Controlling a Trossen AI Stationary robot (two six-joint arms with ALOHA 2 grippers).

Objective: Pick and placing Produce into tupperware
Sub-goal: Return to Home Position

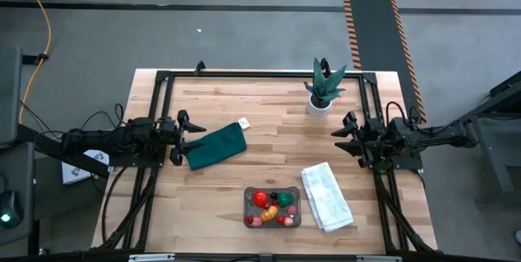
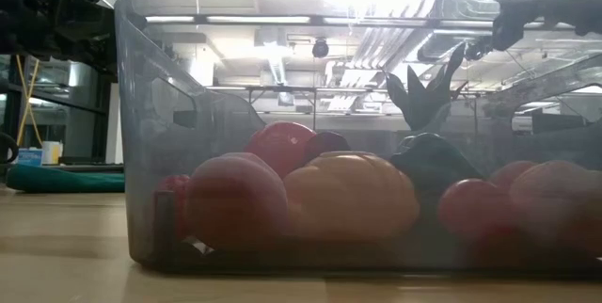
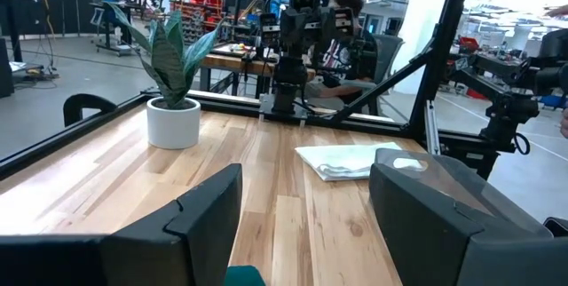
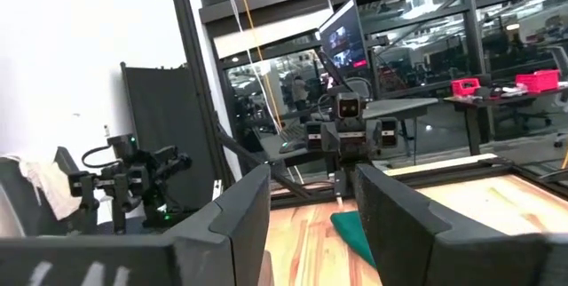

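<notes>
High view: I see produce [image 1: 271, 203] all in tupperware [image 1: 273, 188] beside towel [image 1: 327, 198], none loose on table. Left gripper [image 1: 189, 134], right gripper [image 1: 340, 136] parked at sides, jaws released, empty. Task looks done.

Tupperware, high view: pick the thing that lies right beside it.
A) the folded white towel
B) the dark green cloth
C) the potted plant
A: the folded white towel lies directly alongside the tupperware near the table's front edge, while the potted plant and the dark green cloth sit well apart from it, farther back on the table.
</notes>
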